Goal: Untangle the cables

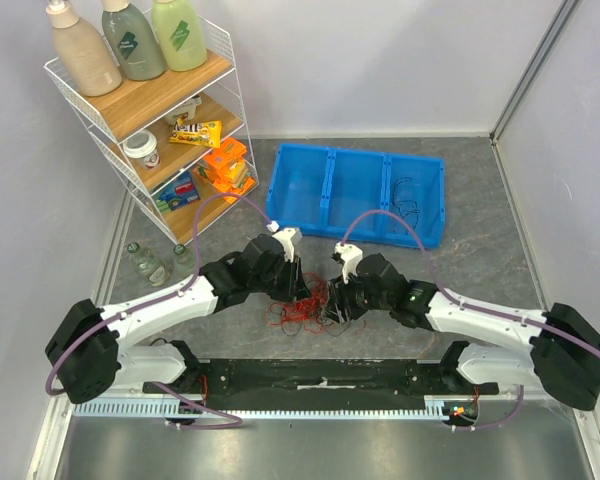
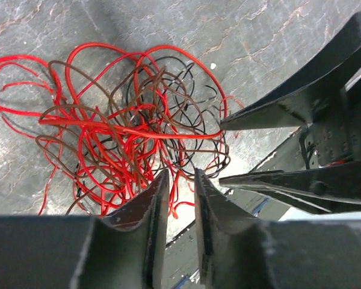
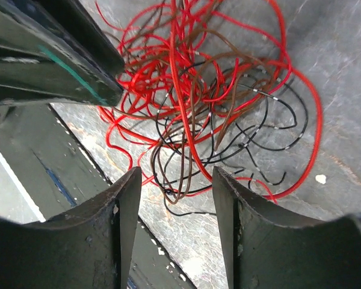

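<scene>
The cables point(image 1: 305, 312) are one loose clump of thin red, black and brown wires on the grey table between the two arms. In the left wrist view the clump point(image 2: 126, 132) lies just beyond my left gripper point(image 2: 179, 177), whose jaws stand a narrow gap apart with nothing clamped. In the right wrist view the clump point(image 3: 216, 90) lies ahead of my right gripper point(image 3: 175, 174), which is wide open over its near edge. Both grippers point(image 1: 302, 290) point(image 1: 335, 305) hang low over the clump, facing each other. The right gripper's fingers point(image 2: 271, 111) show in the left wrist view.
A blue three-part bin point(image 1: 325, 190) stands behind the clump, with a thin black wire point(image 1: 410, 205) in its right compartment. A white wire shelf point(image 1: 155, 100) with bottles and boxes stands at back left. Two bottles point(image 1: 148, 263) stand below it.
</scene>
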{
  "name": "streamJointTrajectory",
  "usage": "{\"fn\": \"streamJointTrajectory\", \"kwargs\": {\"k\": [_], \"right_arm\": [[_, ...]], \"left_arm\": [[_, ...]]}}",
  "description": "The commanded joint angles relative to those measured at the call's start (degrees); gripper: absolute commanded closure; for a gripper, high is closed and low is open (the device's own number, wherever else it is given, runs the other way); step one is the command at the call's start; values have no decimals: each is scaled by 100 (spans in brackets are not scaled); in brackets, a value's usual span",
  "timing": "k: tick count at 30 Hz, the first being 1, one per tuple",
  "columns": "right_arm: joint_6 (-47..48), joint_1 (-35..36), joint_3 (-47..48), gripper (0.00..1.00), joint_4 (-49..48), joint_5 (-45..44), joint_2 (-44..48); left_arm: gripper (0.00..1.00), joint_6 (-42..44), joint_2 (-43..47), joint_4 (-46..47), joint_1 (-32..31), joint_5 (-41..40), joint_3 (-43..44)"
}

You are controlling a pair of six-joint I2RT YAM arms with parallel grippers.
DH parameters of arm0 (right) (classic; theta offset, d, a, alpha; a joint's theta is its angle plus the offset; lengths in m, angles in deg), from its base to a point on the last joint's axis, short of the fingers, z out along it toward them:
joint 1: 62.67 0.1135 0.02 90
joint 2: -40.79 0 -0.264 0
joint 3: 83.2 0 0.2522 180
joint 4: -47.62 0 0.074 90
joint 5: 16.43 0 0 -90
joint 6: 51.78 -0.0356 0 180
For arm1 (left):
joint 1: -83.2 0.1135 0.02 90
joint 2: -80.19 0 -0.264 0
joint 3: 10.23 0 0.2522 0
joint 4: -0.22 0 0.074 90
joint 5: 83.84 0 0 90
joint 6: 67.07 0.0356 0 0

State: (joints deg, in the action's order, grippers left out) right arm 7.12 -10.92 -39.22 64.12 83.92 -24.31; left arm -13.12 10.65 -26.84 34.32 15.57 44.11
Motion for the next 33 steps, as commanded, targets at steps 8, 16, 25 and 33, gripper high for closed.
{"fn": "streamJointTrajectory", "kwargs": {"k": [8, 16, 25, 33], "right_arm": [[-450, 257, -104, 72, -301, -824, -108], [-670, 257, -358, 100, -55, -982, 155], [-916, 257, -728, 100, -99, -806, 507], [-916, 257, -719, 100, -37, -780, 595]], "left_arm": [[58, 186, 90, -270, -16, 131, 73], [42, 221, 493, -524, -7, -632, 178], [54, 704, -665, -323, 19, -282, 1083], [49, 1065, -1782, -182, 10, 52, 1418]]}}
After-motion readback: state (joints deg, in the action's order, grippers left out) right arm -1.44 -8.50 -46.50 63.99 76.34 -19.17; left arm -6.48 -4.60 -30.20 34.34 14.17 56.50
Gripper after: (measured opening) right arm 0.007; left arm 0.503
